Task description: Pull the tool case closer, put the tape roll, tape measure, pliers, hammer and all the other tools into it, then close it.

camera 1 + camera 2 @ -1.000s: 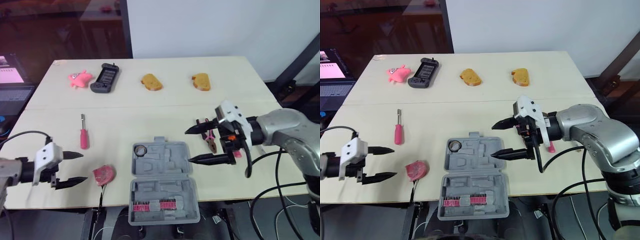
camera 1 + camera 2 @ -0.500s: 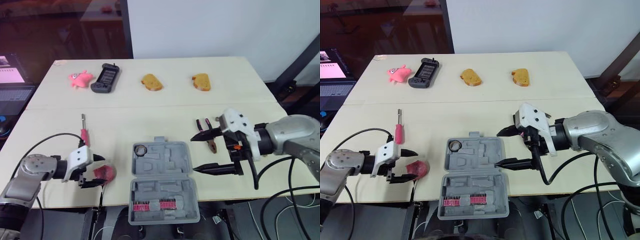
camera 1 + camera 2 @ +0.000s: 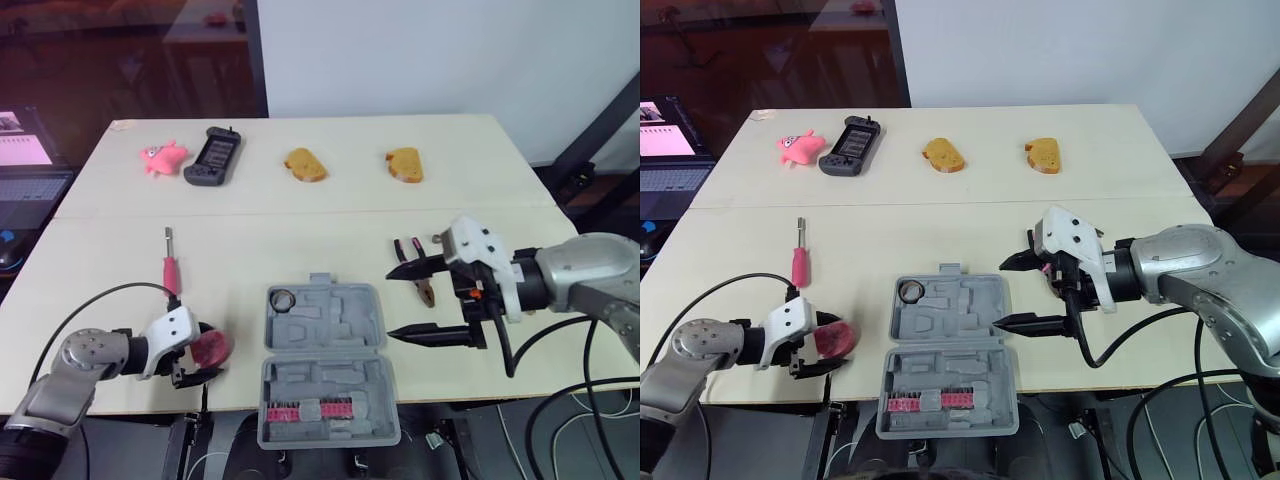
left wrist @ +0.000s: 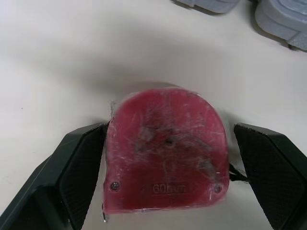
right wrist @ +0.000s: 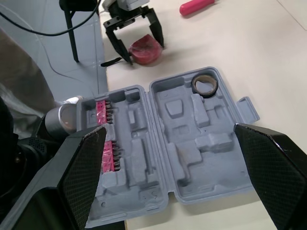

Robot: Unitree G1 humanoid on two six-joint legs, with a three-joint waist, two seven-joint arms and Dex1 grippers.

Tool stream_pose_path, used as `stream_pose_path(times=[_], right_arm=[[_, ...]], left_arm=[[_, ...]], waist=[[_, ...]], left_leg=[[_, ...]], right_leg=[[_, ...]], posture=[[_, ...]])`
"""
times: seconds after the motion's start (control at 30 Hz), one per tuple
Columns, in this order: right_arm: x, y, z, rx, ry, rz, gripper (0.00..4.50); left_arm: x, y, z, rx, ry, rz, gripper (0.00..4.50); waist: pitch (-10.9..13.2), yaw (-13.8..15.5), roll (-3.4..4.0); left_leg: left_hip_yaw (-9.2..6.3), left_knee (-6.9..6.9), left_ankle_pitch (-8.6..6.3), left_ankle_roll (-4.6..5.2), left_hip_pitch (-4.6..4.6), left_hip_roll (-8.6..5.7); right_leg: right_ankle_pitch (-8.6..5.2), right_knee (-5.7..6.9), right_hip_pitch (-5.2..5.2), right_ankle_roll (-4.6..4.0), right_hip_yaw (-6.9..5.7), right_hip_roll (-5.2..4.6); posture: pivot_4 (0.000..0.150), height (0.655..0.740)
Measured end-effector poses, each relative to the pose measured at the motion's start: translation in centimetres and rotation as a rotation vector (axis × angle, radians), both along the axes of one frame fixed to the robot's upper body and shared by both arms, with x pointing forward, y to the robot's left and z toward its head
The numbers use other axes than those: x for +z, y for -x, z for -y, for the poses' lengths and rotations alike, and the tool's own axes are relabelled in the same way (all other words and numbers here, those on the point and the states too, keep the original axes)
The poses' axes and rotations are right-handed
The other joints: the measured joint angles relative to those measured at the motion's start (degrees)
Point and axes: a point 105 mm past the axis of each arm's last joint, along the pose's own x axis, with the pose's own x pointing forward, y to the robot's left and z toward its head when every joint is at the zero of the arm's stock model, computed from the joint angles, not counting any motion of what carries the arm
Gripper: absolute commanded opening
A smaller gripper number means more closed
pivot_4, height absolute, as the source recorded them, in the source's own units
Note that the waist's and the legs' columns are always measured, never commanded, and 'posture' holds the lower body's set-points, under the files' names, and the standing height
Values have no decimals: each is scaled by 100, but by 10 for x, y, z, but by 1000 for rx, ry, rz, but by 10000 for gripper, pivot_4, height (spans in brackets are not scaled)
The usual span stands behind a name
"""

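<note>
The grey tool case (image 3: 325, 360) lies open at the table's near edge, with the tape roll (image 3: 281, 299) in its far left corner and red bits (image 3: 310, 411) in the near half. Left of the case lies the red tape measure (image 4: 168, 153). My left gripper (image 3: 208, 350) is open around it, one finger (image 4: 79, 177) against its side and the other finger (image 4: 273, 177) a little off it. My right gripper (image 3: 392, 303) hangs open just right of the case. The pink-handled pliers (image 3: 420, 275) lie behind it. A red screwdriver (image 3: 170, 268) lies at the left.
Along the far side sit a pink toy (image 3: 162, 157), a dark handheld console (image 3: 211, 157) and two bread pieces (image 3: 304, 165) (image 3: 405, 164). A laptop (image 3: 25, 160) stands off the table's left side. The case's near half overhangs the front edge.
My left gripper has moved right along the front edge and now straddles the tape measure. My right gripper drew back slightly to the right of the case and stayed open.
</note>
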Motion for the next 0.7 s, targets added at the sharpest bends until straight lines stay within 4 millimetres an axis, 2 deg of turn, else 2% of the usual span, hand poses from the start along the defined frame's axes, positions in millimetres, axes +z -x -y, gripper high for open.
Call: stream_pose_path(times=[0.2, 0.3, 0.33, 0.6, 0.7], right_arm=[[-1, -3, 1, -8, 6, 13, 45000], [-3, -3, 1, -9, 11, 11, 45000], [-3, -3, 1, -9, 12, 10, 45000], [-4, -3, 0, -2, 10, 1, 45000], [-3, -9, -1, -14, -3, 37, 45000]], left_arm=[[0, 0, -3, 46, -2, 10, 44323], [0, -1, -7, 83, -6, 16, 30860], [0, -1, -9, 92, -6, 17, 29291], [2, -2, -13, 90, -13, 14, 29295], [14, -11, -11, 59, -1, 35, 29295]], waist=[[0, -6, 0], [0, -6, 0], [0, -6, 0], [0, -5, 0], [-1, 15, -1]], left_leg=[[0, 0, 0, 0, 0, 0], [0, 0, 0, 0, 2, 0], [0, 0, 0, 0, 2, 0], [0, 0, 0, 0, 3, -1], [-2, 4, 1, -1, 2, -2]], right_leg=[[1, 1, 1, 2, 0, 2], [1, 2, 2, 2, 0, 2], [1, 2, 2, 2, 0, 2], [1, 2, 3, 2, -1, 4], [1, 2, 4, 2, -2, 3]], posture=[[1500, 7188], [1500, 7188], [1500, 7188], [1500, 7188], [1500, 7188]])
